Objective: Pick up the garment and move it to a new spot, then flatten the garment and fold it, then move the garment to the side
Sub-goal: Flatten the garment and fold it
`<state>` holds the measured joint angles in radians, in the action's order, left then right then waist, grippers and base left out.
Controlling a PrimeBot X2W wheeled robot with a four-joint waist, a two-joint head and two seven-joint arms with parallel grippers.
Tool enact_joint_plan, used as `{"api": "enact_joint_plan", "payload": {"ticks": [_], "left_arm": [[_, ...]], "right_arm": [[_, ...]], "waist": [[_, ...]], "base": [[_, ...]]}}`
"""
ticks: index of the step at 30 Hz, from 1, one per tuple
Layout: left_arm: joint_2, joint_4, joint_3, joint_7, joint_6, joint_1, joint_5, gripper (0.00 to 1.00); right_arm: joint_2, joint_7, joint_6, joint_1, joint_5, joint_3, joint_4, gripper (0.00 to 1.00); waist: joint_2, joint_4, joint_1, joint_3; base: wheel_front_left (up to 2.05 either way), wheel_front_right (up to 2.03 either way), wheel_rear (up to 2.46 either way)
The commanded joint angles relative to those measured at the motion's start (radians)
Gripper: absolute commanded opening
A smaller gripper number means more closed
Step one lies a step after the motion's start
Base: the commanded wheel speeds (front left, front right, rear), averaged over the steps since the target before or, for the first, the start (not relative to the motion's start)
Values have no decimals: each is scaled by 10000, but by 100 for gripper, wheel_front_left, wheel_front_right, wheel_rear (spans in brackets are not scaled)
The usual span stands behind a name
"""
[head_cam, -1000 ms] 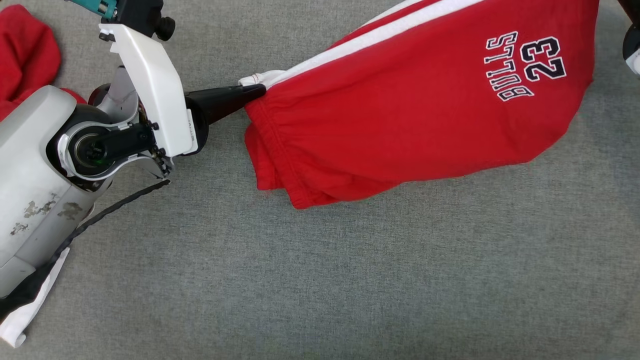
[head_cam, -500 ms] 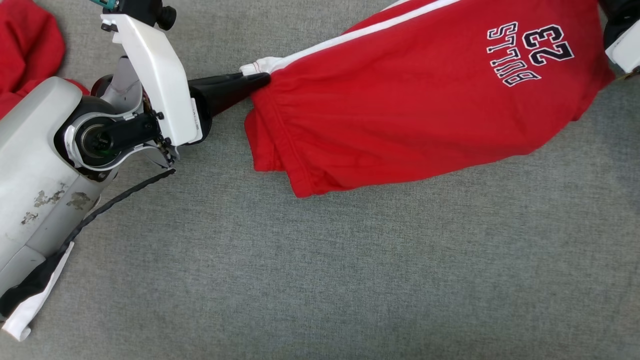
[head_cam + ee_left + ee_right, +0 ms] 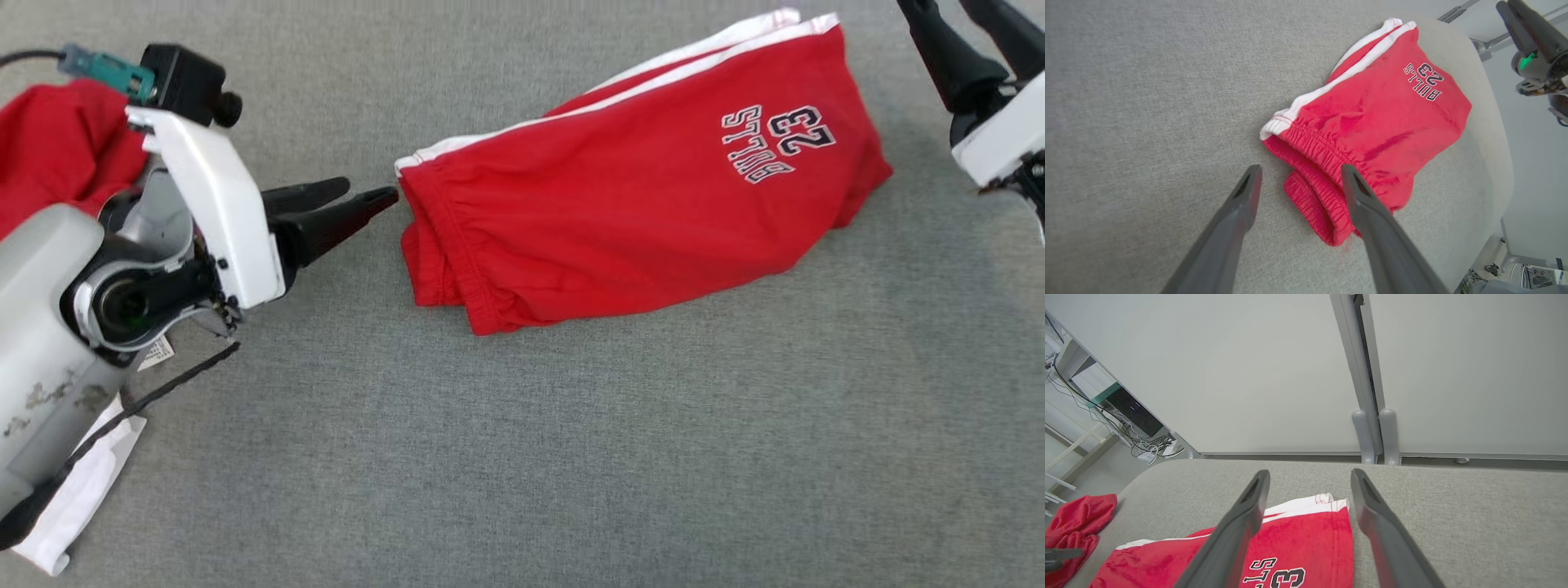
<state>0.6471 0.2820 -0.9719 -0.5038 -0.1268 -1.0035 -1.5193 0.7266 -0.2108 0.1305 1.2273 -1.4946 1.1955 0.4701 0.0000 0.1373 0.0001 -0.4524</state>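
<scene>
Garment in red lies folded on grey counter

The left gripper, jaws apart and empty, sits just off its elastic waistband; the right gripper, jaws likewise spread and empty, hangs near its number-printed end.

grey surface lies open around the garment.

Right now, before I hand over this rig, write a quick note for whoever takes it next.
Left gripper: open, empty, tips just short of the red shorts' waist end.
Right gripper: open, empty, clear of the hem end.
Shorts: folded double, flat on the grey surface, near its edge.
Done: pick-up, flattening, fold.
Left: possibly the move aside; judge the spot.
</scene>
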Motion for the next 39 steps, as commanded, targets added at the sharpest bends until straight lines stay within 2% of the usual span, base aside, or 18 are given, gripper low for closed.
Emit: {"api": "enact_joint_plan", "payload": {"ticks": [1,4,7,12,15,18,20,25,28,35,39], "left_arm": [[115,-10,57,94,-61,4,130,100],[355,-121,150,1127,210,336,822,100],[450,-423,314,2496,564,785,1476,100],[336,-1065,512,4965,1656,1876,2583,100],[277,-1562,462,5974,2530,2459,3165,100],[18,-2149,543,6979,3199,3104,3544,100],[-266,-2551,721,7381,3478,3512,3618,100],[-1036,-3308,1329,7680,3481,4585,3711,100],[-1598,-3490,1637,7689,3289,5093,3972,100],[-2568,-3100,2263,7698,2807,5988,4931,100],[-3047,-2768,2532,7698,2514,6322,5304,100]], "right_arm": [[7,-93,4,-117,-61,-41,55,100],[-83,-326,4,-567,-170,-126,461,100],[-445,-427,5,-1020,-381,-197,970,100],[-846,-430,5,-1534,-494,-43,1852,100],[-1031,-70,5,-1649,-740,-34,2271,100],[-1011,523,4,-1602,-1037,-70,2721,100],[-967,915,5,-1478,-1154,-84,2970,100],[-696,2256,5,-1280,-1414,-42,3482,100],[-478,3259,5,-1205,-1716,-75,3641,100],[-518,5087,4,-1275,-2524,-383,3660,100],[-627,5494,4,-1304,-2555,-483,3550,100]], "waist": [[0,-102,-1,321],[0,-146,-1,670],[0,-146,-1,942],[0,108,-1,1223],[0,314,-1,1250],[0,599,-1,1159],[0,806,-1,1064],[0,1362,-1,846],[0,1662,-1,724],[0,2039,-1,693],[0,2109,-1,747]], "base": [[0,0,0],[0,0,0],[0,0,0],[0,0,0],[0,0,0],[0,0,0],[0,0,0],[0,0,0],[0,0,0],[0,0,0],[0,0,0]]}}
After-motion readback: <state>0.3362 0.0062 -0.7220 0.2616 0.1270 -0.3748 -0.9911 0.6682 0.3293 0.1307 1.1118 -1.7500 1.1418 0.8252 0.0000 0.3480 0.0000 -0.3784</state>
